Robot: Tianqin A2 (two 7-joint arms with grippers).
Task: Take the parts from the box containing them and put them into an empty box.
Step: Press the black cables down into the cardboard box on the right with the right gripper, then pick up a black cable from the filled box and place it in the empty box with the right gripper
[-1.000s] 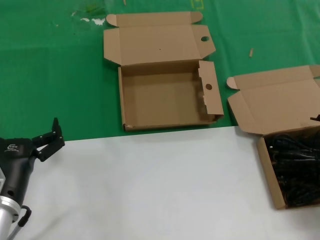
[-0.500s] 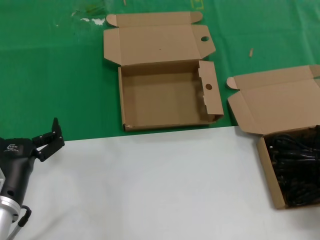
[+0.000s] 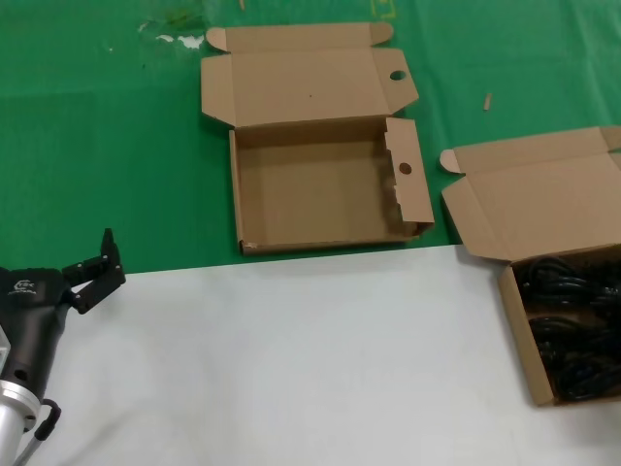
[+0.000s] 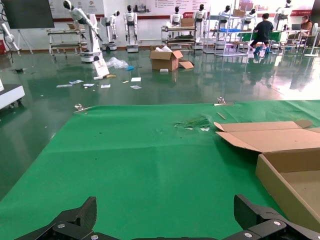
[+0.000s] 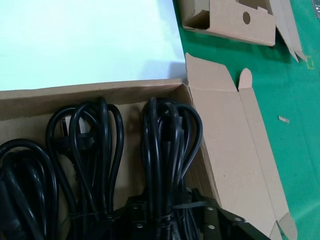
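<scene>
Left claw [image 3: 95,272]: parked over the left edge of the white surface [image 3: 291,359], fingers spread, gripping nothing. Centre: the empty box [image 3: 320,189], with a round hole in its lid flap, open on the green mat [image 3: 116,146]. Right: the plain-lidded box [image 3: 529,330] holding coiled black power cords [image 3: 572,330]. Right claw [image 5: 220,225]: low over the cord bundles in its wrist view, out of the head view; whether it is open cannot be told. Step in hand, as judged: picking up a first bundle. The next move calls for lifting one coil [image 5: 170,150] clear of its neighbours
</scene>
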